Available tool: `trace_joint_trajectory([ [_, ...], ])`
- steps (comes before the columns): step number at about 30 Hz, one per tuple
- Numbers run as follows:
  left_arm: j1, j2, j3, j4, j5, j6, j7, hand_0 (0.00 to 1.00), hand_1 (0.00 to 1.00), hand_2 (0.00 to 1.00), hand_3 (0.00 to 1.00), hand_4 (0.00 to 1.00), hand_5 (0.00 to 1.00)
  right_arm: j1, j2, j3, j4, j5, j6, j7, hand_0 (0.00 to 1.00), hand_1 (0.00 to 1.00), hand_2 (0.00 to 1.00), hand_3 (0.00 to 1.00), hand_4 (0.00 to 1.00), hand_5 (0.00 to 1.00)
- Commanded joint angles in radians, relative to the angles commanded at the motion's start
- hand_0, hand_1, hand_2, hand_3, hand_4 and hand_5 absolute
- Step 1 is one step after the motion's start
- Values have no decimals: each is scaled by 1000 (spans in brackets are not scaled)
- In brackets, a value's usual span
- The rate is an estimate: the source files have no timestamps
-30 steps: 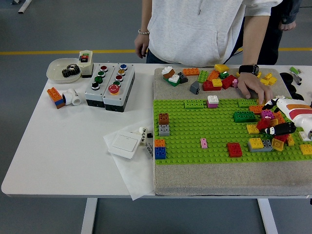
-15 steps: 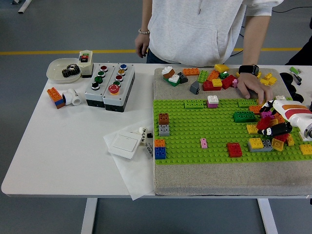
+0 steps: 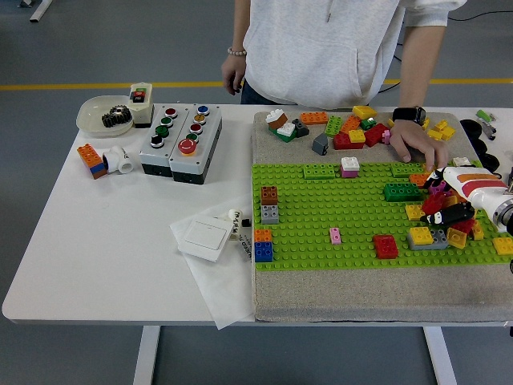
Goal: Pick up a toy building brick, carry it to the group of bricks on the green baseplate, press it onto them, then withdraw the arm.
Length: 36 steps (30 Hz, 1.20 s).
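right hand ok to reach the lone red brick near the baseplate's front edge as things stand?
Probably yes. The red brick stands alone on the green baseplate, with open studs around it. The right hand is over the brick cluster just to its right; the person's hand rests farther back.

right robot hand (image 3: 450,200) — over brick cluster (image 3: 441,228)

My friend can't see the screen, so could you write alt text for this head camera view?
A robot's right hand reaches in from the right over a cluster of toy bricks on a green baseplate, while a person's hand rests at the plate's far edge. Button boxes and a wall switch lie on the white table.
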Motion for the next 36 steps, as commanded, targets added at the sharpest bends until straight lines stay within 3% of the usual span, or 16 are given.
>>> trace_joint_trajectory([
  [7, -4, 0, -1, -1, 1, 0, 1, 755, 764, 751, 589, 616, 641, 16, 14, -21, -41, 17, -27, 5, 515, 570, 652, 598, 926, 360],
  [8, -4, 0, 0, -1, 1, 0, 1, 755, 765, 753, 589, 616, 640, 16, 14, -22, -41, 18, -30, 6, 437, 514, 601, 550, 870, 362],
  [13, -3, 0, -2, -1, 2, -1, 2, 755, 765, 753, 589, 616, 640, 15, 18, -29, -51, 23, -38, 5, 437, 514, 601, 550, 870, 362],
  [14, -3, 0, -2, -1, 2, -1, 2, 755, 764, 753, 590, 616, 640, 14, 18, -29, -52, 23, -35, 5, 401, 487, 566, 534, 848, 365],
  [23, -4, 0, -1, -1, 1, -2, 2, 755, 763, 752, 590, 616, 640, 8, 16, -30, -45, 30, -22, 7, 373, 476, 559, 529, 851, 362],
  [25, -4, 0, -1, -1, 0, -1, 2, 755, 763, 752, 590, 616, 640, 7, 13, -28, -42, 29, -33, 12, 373, 476, 559, 529, 851, 362],
  [26, -4, 0, -1, -1, 0, -1, 2, 754, 763, 753, 590, 616, 640, 7, 13, -28, -42, 28, -37, 13, 324, 449, 538, 517, 819, 362],
  [36, -6, 0, 0, -1, -1, -1, 2, 754, 763, 751, 589, 616, 641, 7, 10, -33, -40, 2, -73, 14, 291, 433, 507, 499, 766, 384],
])
